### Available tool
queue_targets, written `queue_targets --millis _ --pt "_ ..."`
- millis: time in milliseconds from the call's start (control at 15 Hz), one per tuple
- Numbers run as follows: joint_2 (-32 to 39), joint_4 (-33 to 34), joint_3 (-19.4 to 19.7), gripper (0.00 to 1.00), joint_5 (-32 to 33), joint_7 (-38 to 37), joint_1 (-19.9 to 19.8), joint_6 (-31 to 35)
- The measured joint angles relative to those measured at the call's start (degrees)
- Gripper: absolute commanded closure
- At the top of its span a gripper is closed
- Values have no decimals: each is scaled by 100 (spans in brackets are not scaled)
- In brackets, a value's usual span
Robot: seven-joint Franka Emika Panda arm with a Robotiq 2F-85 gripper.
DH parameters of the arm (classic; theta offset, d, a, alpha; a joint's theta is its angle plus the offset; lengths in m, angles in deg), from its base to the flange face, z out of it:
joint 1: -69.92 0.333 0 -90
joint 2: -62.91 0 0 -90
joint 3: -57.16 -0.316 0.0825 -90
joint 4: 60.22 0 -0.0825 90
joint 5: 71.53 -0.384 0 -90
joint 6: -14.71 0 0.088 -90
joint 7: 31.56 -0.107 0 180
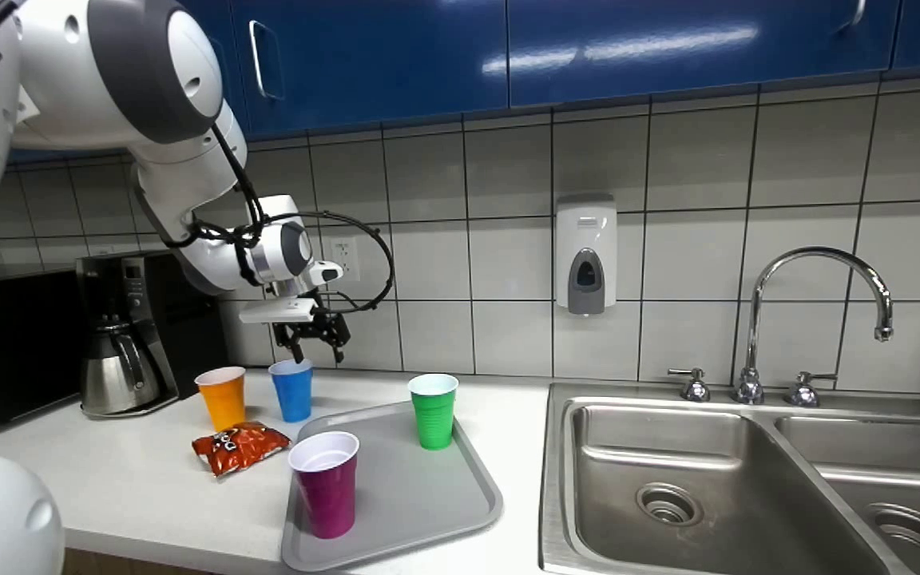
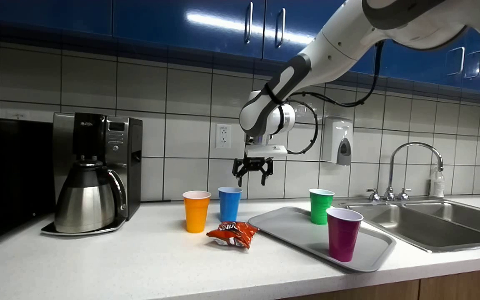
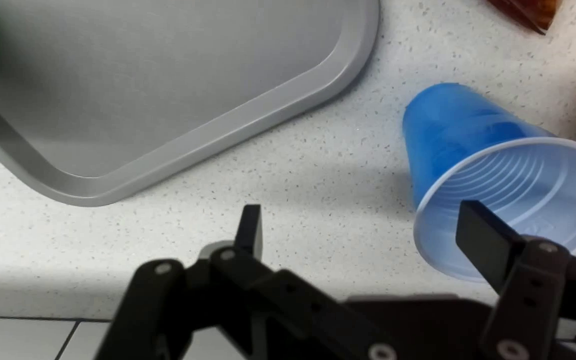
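Closest to the wrist camera, see the gripper [image 3: 361,216] spread wide, gripping nothing, beside and higher than the tray [image 3: 183,85]. If lowered this off-centre, might jab one finger [image 3: 485,242] into the blue cup [image 3: 483,165], upright just off the tray, and topple it.

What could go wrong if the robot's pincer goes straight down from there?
Two things, maybe. The open pincer hangs with one finger overlapping the mouth of the blue cup in the wrist view, so it might poke the rim and tip the cup. The orange cup and the red bag are close by, so a falling cup could bump them.
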Motion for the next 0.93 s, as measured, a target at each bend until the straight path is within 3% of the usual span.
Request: queue_targets --millis 800,867,933 --pt "518 475 59 0 0 -279 175 -192" --pt "552 493 75 25 0 -292 193 -196" --pt "580 508 83 26 0 -302 204 -198"
